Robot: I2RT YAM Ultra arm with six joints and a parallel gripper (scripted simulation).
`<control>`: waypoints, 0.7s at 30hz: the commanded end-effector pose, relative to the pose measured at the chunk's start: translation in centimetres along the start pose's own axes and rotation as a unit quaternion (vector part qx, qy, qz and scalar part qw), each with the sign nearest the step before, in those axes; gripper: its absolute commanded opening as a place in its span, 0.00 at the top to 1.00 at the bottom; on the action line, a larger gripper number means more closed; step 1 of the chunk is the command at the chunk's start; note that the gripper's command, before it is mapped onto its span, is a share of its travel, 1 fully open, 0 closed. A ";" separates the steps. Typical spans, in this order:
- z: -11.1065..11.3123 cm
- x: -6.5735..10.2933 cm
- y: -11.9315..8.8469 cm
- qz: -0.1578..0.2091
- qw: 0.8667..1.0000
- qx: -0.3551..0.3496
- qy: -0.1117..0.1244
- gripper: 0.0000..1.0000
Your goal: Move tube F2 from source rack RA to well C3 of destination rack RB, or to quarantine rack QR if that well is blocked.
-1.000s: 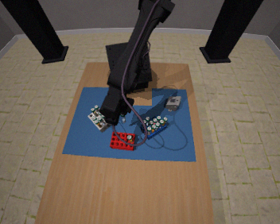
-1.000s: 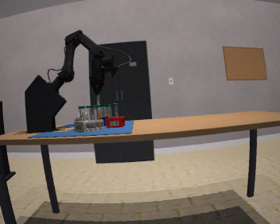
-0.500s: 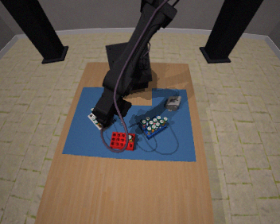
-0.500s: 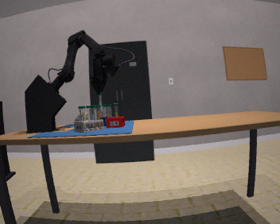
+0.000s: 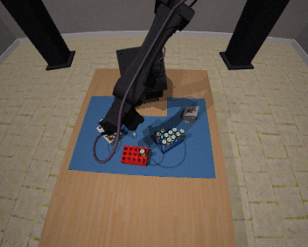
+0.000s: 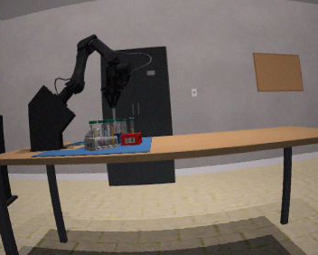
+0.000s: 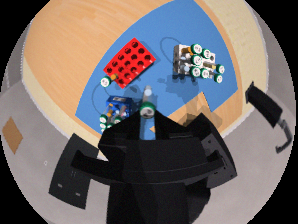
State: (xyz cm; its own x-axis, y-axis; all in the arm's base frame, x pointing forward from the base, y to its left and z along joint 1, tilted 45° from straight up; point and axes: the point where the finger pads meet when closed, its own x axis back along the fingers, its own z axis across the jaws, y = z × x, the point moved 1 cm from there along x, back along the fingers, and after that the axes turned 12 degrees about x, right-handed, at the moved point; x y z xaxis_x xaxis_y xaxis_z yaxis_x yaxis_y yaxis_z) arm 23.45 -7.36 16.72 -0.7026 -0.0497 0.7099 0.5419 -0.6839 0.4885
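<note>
My gripper (image 6: 113,106) (image 7: 147,113) is shut on a clear tube with a green cap (image 7: 147,109) (image 6: 114,113). The tube hangs upright, its lower end above the racks; in the top view only its tip (image 5: 135,135) shows beside the white rack. The white rack RB (image 5: 100,128) (image 6: 98,146) (image 7: 177,61) holds several green-capped tubes and is partly hidden by the arm in the top view. The blue rack RA (image 5: 176,144) (image 7: 120,100) holds several capped tubes. The red rack QR (image 5: 135,163) (image 6: 136,136) (image 7: 151,59) holds one capped tube (image 5: 143,151) (image 7: 105,81) in the middle of a short end.
A grey box (image 5: 191,113) stands on the blue mat (image 5: 195,162) to the right of the blue rack in the top view. The racks stand apart from one another on the mat. The arm's cable loops over the white rack's side of the mat.
</note>
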 end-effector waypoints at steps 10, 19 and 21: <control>1.6 0.3 2.4 -0.012 0.999 -0.032 0.000 1.00; 2.2 0.3 3.3 -0.009 0.999 -0.034 -0.001 1.00; 2.3 0.8 3.7 -0.019 0.999 -0.034 -0.001 1.00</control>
State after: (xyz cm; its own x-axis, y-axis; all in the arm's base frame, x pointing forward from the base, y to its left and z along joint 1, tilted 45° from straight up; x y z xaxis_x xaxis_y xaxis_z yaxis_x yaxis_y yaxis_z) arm 25.63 -7.67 18.71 -0.6993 -0.0565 0.7126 0.5121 -0.7351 0.4443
